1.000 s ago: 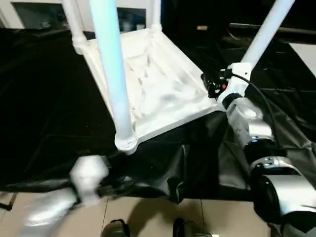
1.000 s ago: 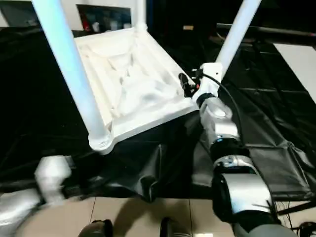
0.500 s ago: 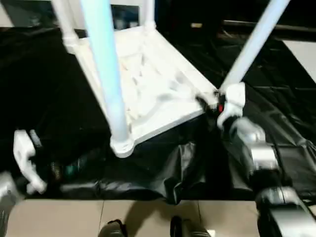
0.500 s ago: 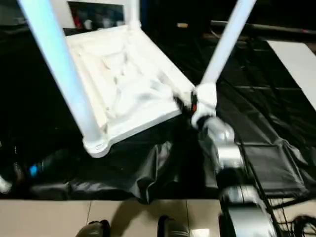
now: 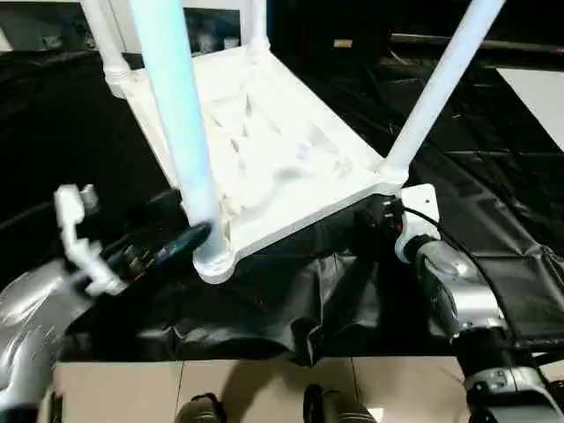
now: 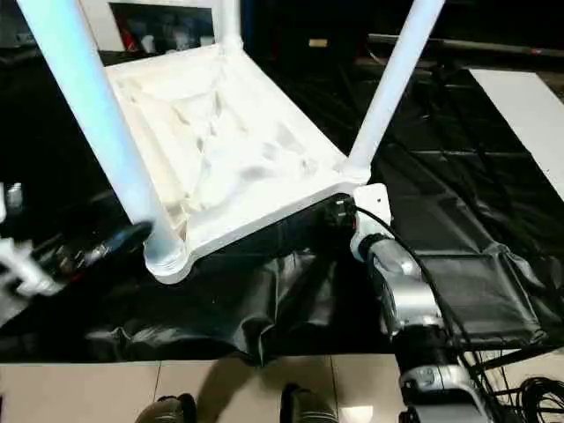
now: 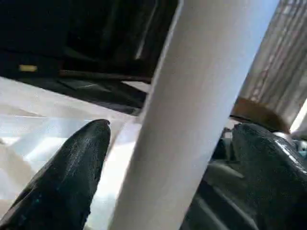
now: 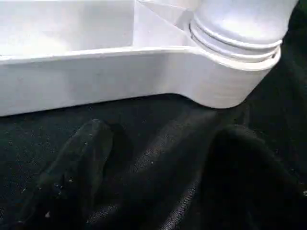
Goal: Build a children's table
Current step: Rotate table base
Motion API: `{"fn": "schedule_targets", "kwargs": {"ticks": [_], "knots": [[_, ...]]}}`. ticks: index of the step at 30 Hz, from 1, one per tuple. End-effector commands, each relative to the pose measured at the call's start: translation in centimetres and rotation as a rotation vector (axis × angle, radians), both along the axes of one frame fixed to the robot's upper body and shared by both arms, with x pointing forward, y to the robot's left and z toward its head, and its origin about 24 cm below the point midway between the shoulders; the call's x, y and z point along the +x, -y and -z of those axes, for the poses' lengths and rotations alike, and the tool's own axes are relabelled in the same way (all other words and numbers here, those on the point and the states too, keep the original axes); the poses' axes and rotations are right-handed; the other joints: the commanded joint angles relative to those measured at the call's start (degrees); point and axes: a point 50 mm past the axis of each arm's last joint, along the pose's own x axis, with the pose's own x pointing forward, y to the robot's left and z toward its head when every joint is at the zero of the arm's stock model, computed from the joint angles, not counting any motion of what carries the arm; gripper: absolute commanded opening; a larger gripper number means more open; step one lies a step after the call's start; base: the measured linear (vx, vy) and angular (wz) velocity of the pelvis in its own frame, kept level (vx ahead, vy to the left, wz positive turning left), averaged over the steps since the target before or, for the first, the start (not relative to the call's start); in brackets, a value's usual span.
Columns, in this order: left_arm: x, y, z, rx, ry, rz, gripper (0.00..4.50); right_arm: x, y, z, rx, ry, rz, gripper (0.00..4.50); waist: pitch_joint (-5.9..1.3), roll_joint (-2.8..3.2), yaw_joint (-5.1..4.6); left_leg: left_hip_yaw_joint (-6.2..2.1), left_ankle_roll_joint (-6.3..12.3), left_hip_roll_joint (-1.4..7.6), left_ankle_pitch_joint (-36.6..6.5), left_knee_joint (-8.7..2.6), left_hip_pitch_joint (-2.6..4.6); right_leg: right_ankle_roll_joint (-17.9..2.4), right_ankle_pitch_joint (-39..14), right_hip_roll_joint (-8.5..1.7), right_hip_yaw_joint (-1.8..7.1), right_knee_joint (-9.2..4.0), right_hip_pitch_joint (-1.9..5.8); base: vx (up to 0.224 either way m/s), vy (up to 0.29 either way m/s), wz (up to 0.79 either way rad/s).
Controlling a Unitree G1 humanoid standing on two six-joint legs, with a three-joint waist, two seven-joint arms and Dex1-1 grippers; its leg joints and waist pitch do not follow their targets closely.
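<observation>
On the black sheet (image 5: 291, 300) the table top (image 5: 264, 150) lies underside up, and from the head views four legs (image 5: 172, 123) stand in its corner sockets, so the fitting looks done; what may remain, as a judgement, is pressing the legs home and turning the table over. The left gripper (image 5: 163, 247) reaches in at the near-left leg, low by its socket (image 5: 214, 263). The right gripper (image 5: 370, 231) sits just under the near-right corner, by the foot of that leg (image 5: 432, 97).

Seen from the left wrist, the near-left leg (image 7: 192, 115) runs between the two black fingers (image 7: 67, 177), which stand wide on either side of it without clasping.

Seen from the right wrist, the ribbed socket (image 8: 235, 76) with its leg seated is just ahead, above the sheet (image 8: 158, 143). The two fingers (image 8: 72, 172) rest spread apart low on the sheet, holding nothing and clear of the top's edge (image 8: 86, 86).
</observation>
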Motion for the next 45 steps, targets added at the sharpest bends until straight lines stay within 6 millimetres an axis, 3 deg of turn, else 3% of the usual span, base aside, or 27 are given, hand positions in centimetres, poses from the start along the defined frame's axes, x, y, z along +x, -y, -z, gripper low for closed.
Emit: {"fn": "schedule_targets", "kwargs": {"ticks": [1, 6, 10, 14, 18, 22, 26, 28, 31, 35, 36, 41, 45], "knots": [[0.0, 1.0, -0.3, -0.004, -0.002, 0.043, 4.5, -0.1, -0.5, 0.7, -0.014, -0.049, -0.04, 4.01, -3.75, 0.46, -0.09, 0.04, 0.26, 0.29, -12.4, -3.74, 1.04, -9.1, -12.6, -2.11, 1.86, -3.11, 3.15, 0.0, 0.0, 0.0], [-0.2, 3.2, -0.8, -0.005, 0.0, 0.158, 4.5, 0.4, -2.0, 0.2, 0.02, -0.045, -0.128, 4.01, -3.81, 0.41, -0.19, 0.07, 0.55, 0.37, -12.3, -3.67, 1.07, -9.3, -12.8, -2.15, 1.86, -3.14, 3.15, 0.0, 0.0, 0.0], [-1.0, 6.6, -1.6, -0.006, 0.013, 0.316, 4.5, 0.7, -3.2, 0.0, 0.016, -0.047, -0.194, 4.01, -3.93, 0.45, 0.01, 0.01, 0.74, 0.54, -10.0, -3.61, 1.04, -10.5, -9.8, -2.19, 1.84, -2.64, 3.36, 0.0, 0.0, 0.0], [-1.1, 9.0, -2.0, -0.019, 0.034, 0.389, 4.5, 0.9, -4.3, -0.1, 0.024, -0.04, -0.234, 4.01, -4.08, 0.03, -0.16, 0.12, 1.15, 0.39, -8.8, -3.41, 0.8, -11.3, -7.5, -2.24, 1.86, -2.47, 3.73, 0.0, 0.0, 0.0], [-0.5, 11.0, -2.1, -0.017, 0.053, 0.44, 4.5, 0.9, -5.9, -0.2, 0.032, -0.034, -0.298, 4.01, -3.99, -0.34, -0.63, 0.03, 1.17, 0.29, -9.7, -3.32, 0.46, -10.5, -10.8, -2.49, 1.92, -2.85, 3.89, 0.0, 0.0, 0.0], [0.8, 13.0, -1.9, 0.023, 0.092, 0.428, 4.5, 0.7, -8.1, -0.2, 0.019, -0.021, -0.374, 4.01, -4.08, -0.31, -1.27, -0.22, 0.96, 0.23, -10.8, -3.3, 0.44, -9.3, -14.3, -2.51, 1.82, -3.27, 3.9, 0.0, 0.0, 0.0], [1.9, 13.5, -1.7, 0.063, 0.115, 0.383, 4.5, 0.8, -8.7, -0.2, 0.024, -0.017, -0.381, 4.01, -4.24, -0.27, -1.46, -0.49, 0.46, 0.2, -11.3, -3.34, 0.32, -8.5, -16.1, -2.67, 1.75, -3.33, 4.1, 0.0, 0.0, 0.0], [2.5, 13.6, -1.4, 0.095, 0.127, 0.344, 4.5, 0.9, -9.1, -0.3, 0.029, -0.012, -0.384, 4.01, -4.3, -0.22, -1.5, -0.31, 0.68, 0.25, -11.5, -3.24, 0.63, -9.1, -15.0, -2.53, 1.81, -3.37, 3.8, 0.0, 0.0, 0.0], [2.9, 13.9, -1.3, 0.105, 0.134, 0.332, 4.5, 0.7, -9.7, -0.4, 0.063, -0.002, -0.42, 4.01, -4.54, -0.06, -1.48, -0.29, 1.32, 0.32, -10.8, -3.19, 0.72, -10.7, -12.2, -2.49, 1.76, -3.1, 3.92, 0.0, 0.0, 0.0], [2.8, 14.4, -1.2, 0.096, 0.135, 0.338, 4.5, 0.3, -10.6, -0.6, 0.103, 0.001, -0.487, 4.01, -4.61, -0.12, -1.48, -0.22, 1.95, 0.39, -10.6, -3.15, 0.71, -12.1, -10.5, -2.51, 1.77, -2.9, 4.06, 0.0, 0.0, 0.0], [2.7, 15.0, -1.3, 0.084, 0.143, 0.354, 4.5, -0.5, -11.5, -0.5, 0.122, -0.004, -0.573, 4.01, -4.63, -0.1, -1.44, -0.18, 2.27, 0.43, -10.6, -3.09, 0.73, -12.4, -10.4, -2.57, 1.81, -2.94, 4.1, 0.0, 0.0, 0.0], [2.3, 16.2, -1.5, 0.065, 0.16, 0.391, 4.5, -1.8, -13.0, -0.4, 0.148, -0.013, -0.72, 4.01, -4.73, -0.22, -1.44, -0.32, 2.78, 0.56, -10.4, -3.15, 0.64, -12.8, -10.3, -2.65, 1.74, -2.94, 4.23, 0.0, 0.0, 0.0], [2.2, 17.1, -1.6, 0.057, 0.169, 0.416, 4.5, -1.7, -13.0, -0.3, 0.14, -0.006, -0.709, 4.01, -4.65, -0.11, -1.44, -0.28, 2.64, 0.57, -10.9, -3.09, 0.75, -13.0, -11.4, -2.7, 1.79, -3.13, 4.05, 0.0, 0.0, 0.0]]}}
